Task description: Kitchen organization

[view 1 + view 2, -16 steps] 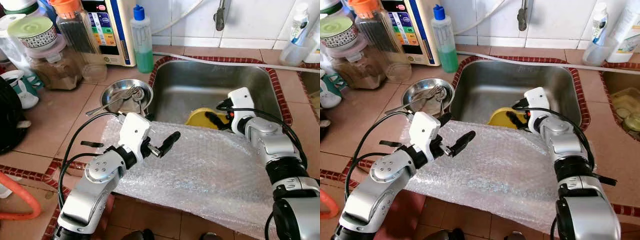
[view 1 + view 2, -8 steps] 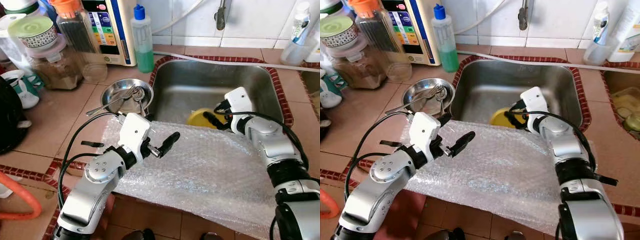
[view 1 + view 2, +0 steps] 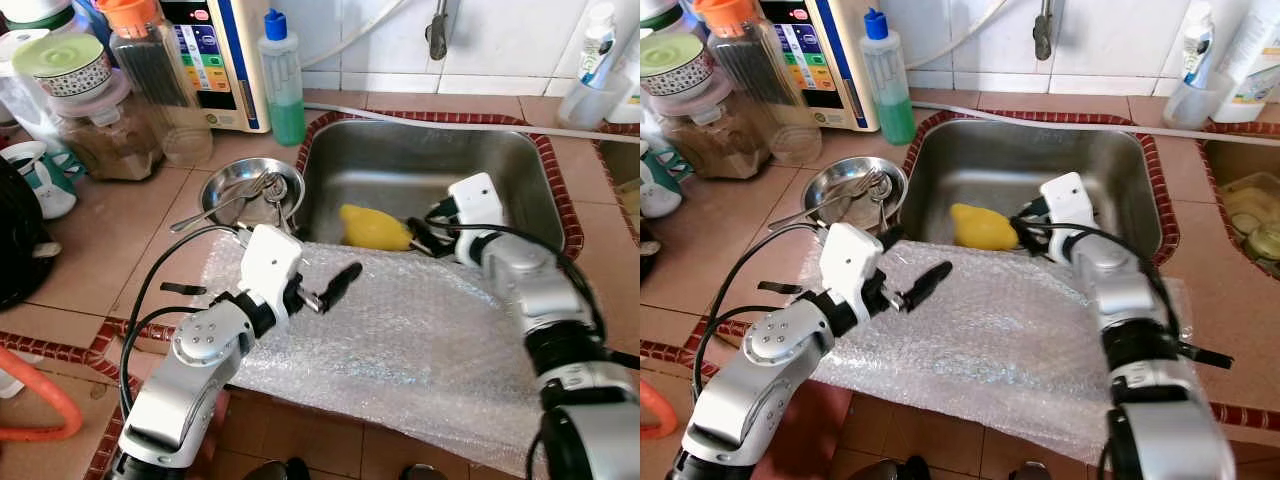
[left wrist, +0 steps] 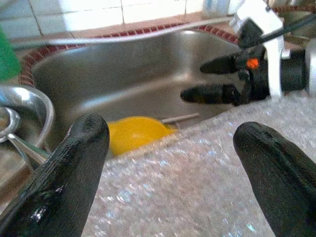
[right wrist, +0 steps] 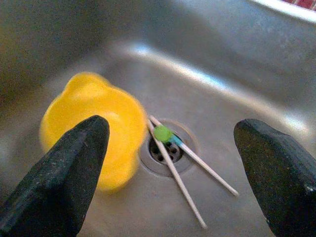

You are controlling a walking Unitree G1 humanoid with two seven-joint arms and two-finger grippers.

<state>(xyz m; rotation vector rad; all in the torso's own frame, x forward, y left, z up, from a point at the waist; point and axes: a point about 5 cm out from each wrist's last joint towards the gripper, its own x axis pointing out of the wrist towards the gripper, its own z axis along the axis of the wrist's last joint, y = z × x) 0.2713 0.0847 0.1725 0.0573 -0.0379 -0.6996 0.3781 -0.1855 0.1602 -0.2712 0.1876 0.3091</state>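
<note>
Moved: you are seeing the yellow bowl (image 3: pixel 373 228) sitting further toward the robot's left in the sink (image 3: pixel 420 165) than a second ago, now apart from the right tool (image 3: pixel 422 236).
Right tool: it is reaching into the sink beside the bowl, fingers spread wide and gripping nothing.
Drain: two chopsticks (image 5: pixel 181 170) are lying across the drain (image 5: pixel 165 148), touching the bowl's edge.
Left tool (image 3: pixel 333 290): it is still hovering over the bubble wrap (image 3: pixel 420 340) on the bench (image 3: pixel 120 235), fingers wide apart and empty.
Beside the sink: a steel bowl (image 3: pixel 250 190) is holding utensils.
</note>
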